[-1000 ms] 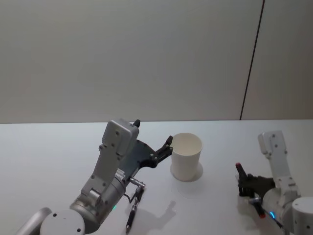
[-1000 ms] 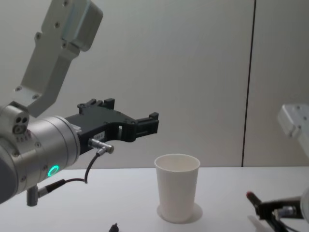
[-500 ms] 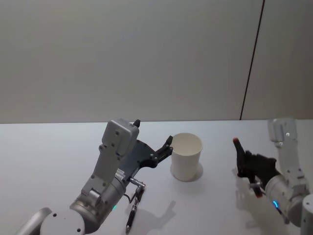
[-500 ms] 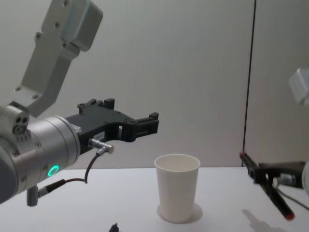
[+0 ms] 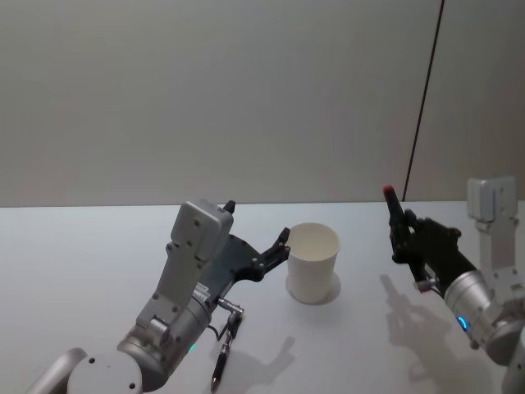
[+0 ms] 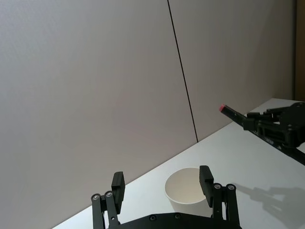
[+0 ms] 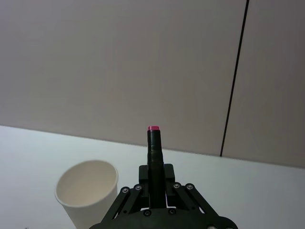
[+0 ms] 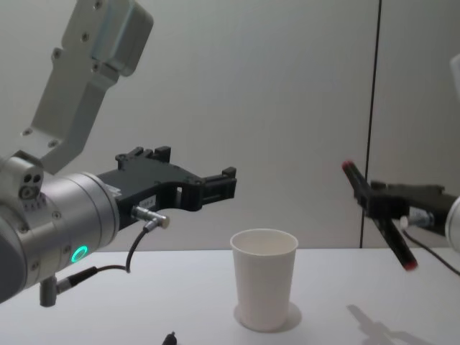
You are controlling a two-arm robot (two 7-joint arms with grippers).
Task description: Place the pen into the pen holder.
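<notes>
— What can't you make out?
— A slim dark thing (image 5: 220, 365) on the table (image 5: 82, 263), at 7 o'clock from the cup (image 5: 312, 267). Its upper end meets my left arm's cable, and I can't tell what it is. My right arm is cut off by the frame's edge.
— Counts?
— One cup, upright, mouth open. One pen (image 8: 394, 241), red-tipped and tilted, up off the table at the cup's 3 o'clock, pinched by the fingers of the right gripper (image 5: 406, 236). Two grippers. The left gripper (image 6: 162, 182) hangs at the cup's 9 o'clock, fingers spread, empty.
— Room?
— Open table between cup and pen. One left fingertip looks near the rim, but I can't judge how near.
</notes>
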